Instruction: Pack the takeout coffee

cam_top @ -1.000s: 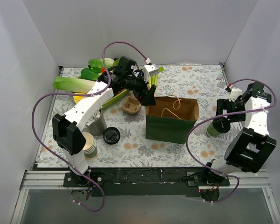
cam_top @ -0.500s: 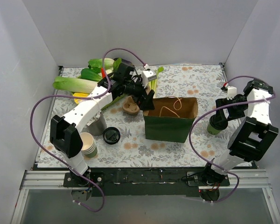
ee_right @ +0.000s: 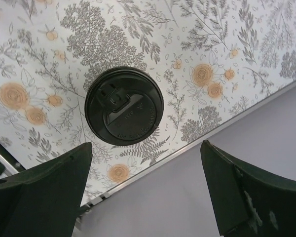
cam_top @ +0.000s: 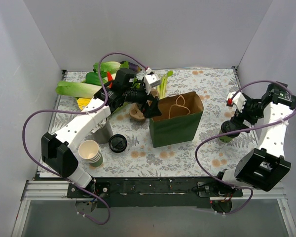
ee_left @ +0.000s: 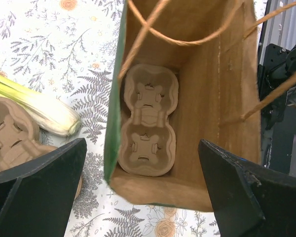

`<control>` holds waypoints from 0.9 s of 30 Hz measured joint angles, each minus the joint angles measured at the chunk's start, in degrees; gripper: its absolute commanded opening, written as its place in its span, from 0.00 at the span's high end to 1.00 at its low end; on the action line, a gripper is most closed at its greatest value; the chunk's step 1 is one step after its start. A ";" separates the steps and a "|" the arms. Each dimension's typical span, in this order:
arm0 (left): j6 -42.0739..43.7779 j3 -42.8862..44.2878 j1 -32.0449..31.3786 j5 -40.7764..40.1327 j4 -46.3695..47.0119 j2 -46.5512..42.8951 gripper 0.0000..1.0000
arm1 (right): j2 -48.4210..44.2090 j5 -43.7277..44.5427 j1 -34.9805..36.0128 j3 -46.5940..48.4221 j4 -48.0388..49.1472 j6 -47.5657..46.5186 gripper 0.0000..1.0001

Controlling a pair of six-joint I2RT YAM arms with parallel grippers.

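From the overhead camera, we see the green paper bag point(cam_top: 176, 129) standing mid-bench with its mouth open upward, ready to be loaded from above. The left fingers point(cam_top: 153, 105) hang at the bag's left rim, probably to look in or to steady it. The takeout coffee point(cam_top: 229, 132) stands upright on the bench point(cam_top: 212, 89), well right of the bag, black lid on. The right fingers point(cam_top: 237, 118) hover just over it. A loose lid point(cam_top: 118, 143) and a stack of nested cups point(cam_top: 91, 152) sit apart at the left and are not what is being packed.

In the left wrist view, the left fingers point(ee_left: 39, 187) are spread wide and hold nothing. They frame the bag's interior point(ee_left: 202, 98), where a moulded pulp cup carrier point(ee_left: 147, 126) lies flat on the bottom with two empty sockets. We judge that it is there to keep a cup from tipping.

In the right wrist view, the right fingers point(ee_right: 34, 197) are likewise spread wide and empty. The lidded coffee point(ee_right: 124, 105) lies between and beyond them, untouched, in line for a grasp from above.
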 measured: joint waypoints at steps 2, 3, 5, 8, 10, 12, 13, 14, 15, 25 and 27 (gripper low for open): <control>0.02 -0.68 0.00 -0.07 0.37 -0.28 0.02 | 0.02 0.59 0.35 -1.60 -0.72 -6.25 0.02; 0.04 -1.05 0.00 -0.07 0.50 -0.31 0.02 | 0.83 0.92 0.46 -1.73 -1.09 -8.44 0.02; 0.07 -1.60 0.00 -0.02 0.52 -0.31 0.02 | 3.10 1.20 0.87 -1.73 -1.05 -11.65 0.02; 0.07 -2.14 0.00 0.02 0.59 -0.31 0.02 | 6.10 2.14 1.53 -1.75 -0.96 -15.50 0.02; 0.02 -2.29 0.00 0.04 0.74 -0.31 0.02 | 6.54 2.89 1.97 -2.54 -0.22 -18.29 0.02; 0.00 -2.62 0.00 0.07 1.18 -0.37 0.02 | 6.16 4.00 2.99 -4.04 -0.09 -21.20 0.02; -0.02 -2.97 0.00 0.07 1.36 -0.46 0.02 | 5.90 4.50 3.58 -4.94 -0.11 -22.40 0.02; -0.07 -3.30 0.00 0.09 1.36 -0.55 0.02 | 5.66 5.11 4.20 -5.79 -0.17 -23.32 0.02; -0.22 -3.56 0.00 0.11 1.40 -0.57 0.02 | 5.49 5.70 4.72 -6.43 -0.24 -24.09 0.02; -0.70 -5.20 0.00 0.17 2.23 -0.96 0.02 | 5.70 9.18 9.73 -7.58 -0.17 -26.43 0.02; -0.70 -5.20 0.00 0.17 2.45 -0.96 0.02 | 6.58 9.81 10.25 -7.56 -0.17 -26.12 0.02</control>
